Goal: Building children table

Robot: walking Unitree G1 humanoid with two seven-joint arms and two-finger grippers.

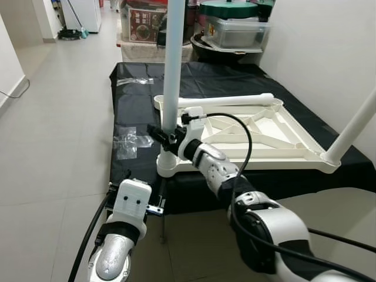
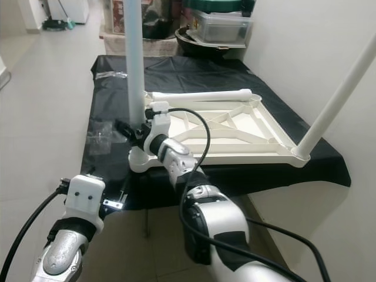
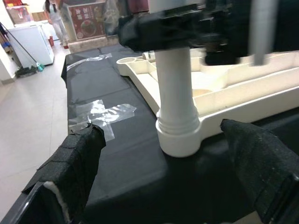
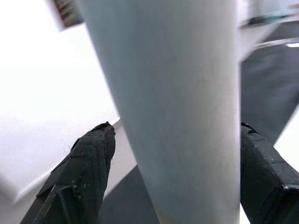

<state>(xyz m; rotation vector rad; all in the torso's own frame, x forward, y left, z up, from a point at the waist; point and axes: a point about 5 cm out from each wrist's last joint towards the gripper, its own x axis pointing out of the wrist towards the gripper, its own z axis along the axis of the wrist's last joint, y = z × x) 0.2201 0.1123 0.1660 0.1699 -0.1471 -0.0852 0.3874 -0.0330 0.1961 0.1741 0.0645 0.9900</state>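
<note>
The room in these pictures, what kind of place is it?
Probably a home hallway or storage corner. There is a tiled floor, stacked storage bins against the wall, and a broom by a white appliance. A white table top lies upside down on a black-covered surface.

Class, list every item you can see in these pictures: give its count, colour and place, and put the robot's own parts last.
Upturned tabletop: one, white, on the black cloth.
Fitted legs: two, white, upright in the near corner sockets.
Loose leg: one, white, lying along the tabletop's far edge.
Black cloth: one, covering the work surface.
Tape strips: clear, on the cloth left of the tabletop.
Storage boxes: stacked behind, one with a green lid.
Left gripper: jaws open, low, facing the near-left socket.
Right gripper: jaws around the near-left leg.
</note>
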